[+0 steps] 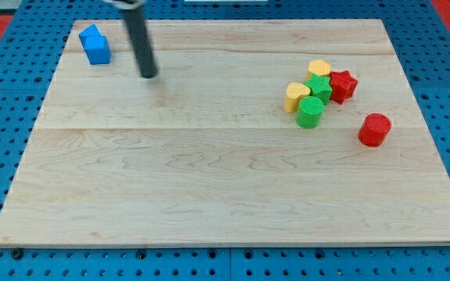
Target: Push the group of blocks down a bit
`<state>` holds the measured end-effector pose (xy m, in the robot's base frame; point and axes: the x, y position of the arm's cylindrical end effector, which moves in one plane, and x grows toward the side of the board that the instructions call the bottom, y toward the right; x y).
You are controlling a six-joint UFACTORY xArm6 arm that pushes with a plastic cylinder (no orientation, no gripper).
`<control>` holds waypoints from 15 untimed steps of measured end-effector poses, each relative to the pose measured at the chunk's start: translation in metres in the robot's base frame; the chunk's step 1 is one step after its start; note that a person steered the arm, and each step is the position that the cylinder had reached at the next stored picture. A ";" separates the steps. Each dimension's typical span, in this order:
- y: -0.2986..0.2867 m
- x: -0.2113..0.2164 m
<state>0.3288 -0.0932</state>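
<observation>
A tight group of blocks sits at the view's right: a yellow block (319,69) at the top, a red star block (342,84) to its right, a green block (318,88) in the middle, a yellow heart block (296,96) at the left and a green cylinder (310,112) at the bottom. A red cylinder (374,129) stands apart, lower right of the group. My tip (148,76) is at the view's upper left, far left of the group and touching no block.
Two blue blocks (95,44) sit together near the board's top left corner, left of my tip. The wooden board (225,195) lies on a blue pegboard table, with red areas at the top corners.
</observation>
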 end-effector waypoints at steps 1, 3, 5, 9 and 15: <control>0.011 0.000; 0.006 0.000; 0.004 0.000; 0.045 -0.049; 0.239 0.021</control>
<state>0.3493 0.1460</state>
